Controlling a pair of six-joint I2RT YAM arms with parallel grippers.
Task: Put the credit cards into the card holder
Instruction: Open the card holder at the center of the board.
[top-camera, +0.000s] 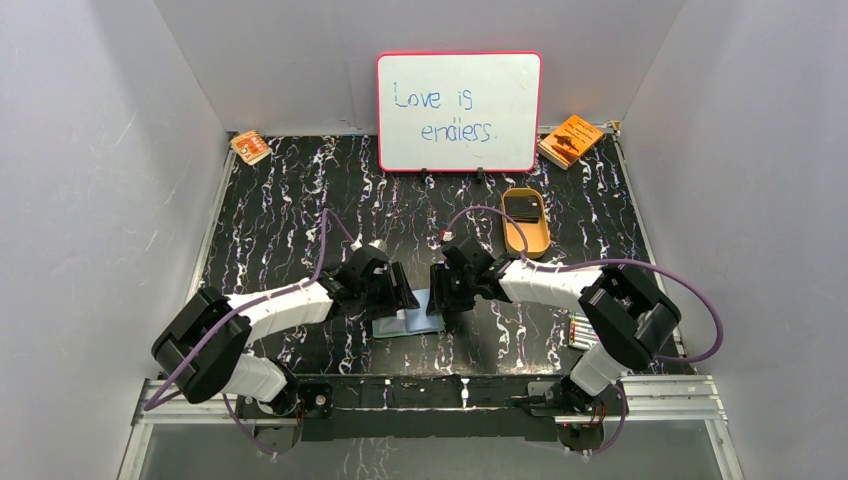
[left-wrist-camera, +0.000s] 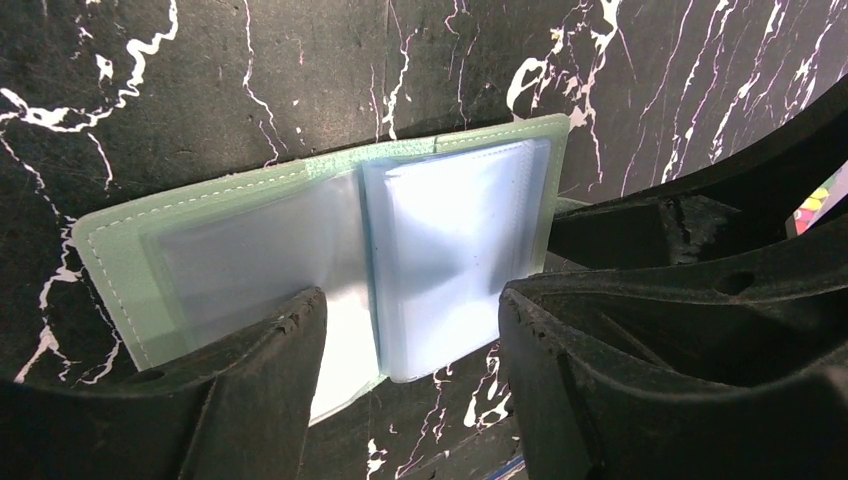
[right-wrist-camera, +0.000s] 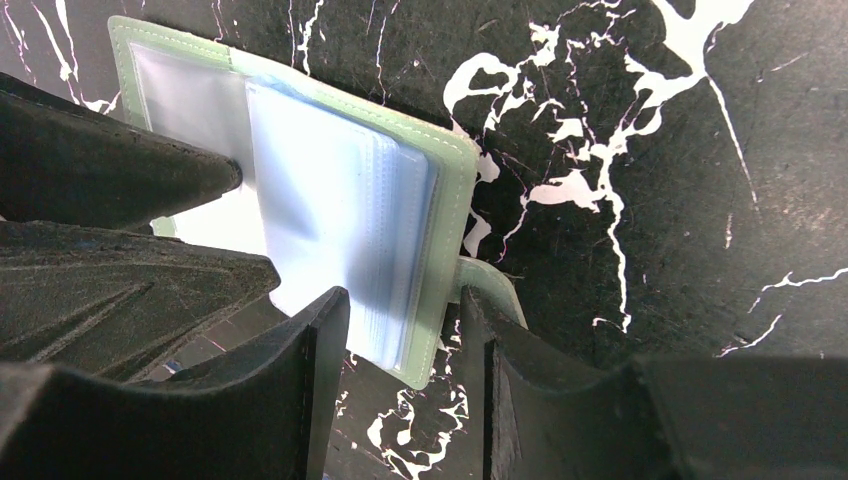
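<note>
My left pincer (left-wrist-camera: 410, 300) is released, its fingers apart over the clear pockets of the flat grey-green card holder (left-wrist-camera: 450, 220), which lies spread open on the black marbled table (left-wrist-camera: 250, 60). My right pincer (right-wrist-camera: 402, 298), unclenched too, straddles the cover edge. The thin dark credit cards (top-camera: 522, 207) lie together in the tan oval tray (top-camera: 530, 242). I think one pincer should press the cover flat while the other fetches a card.

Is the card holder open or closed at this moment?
Open. The card holder lies spread flat on the table, green cover down, clear sleeves facing up. No dark card shows in them.
</note>
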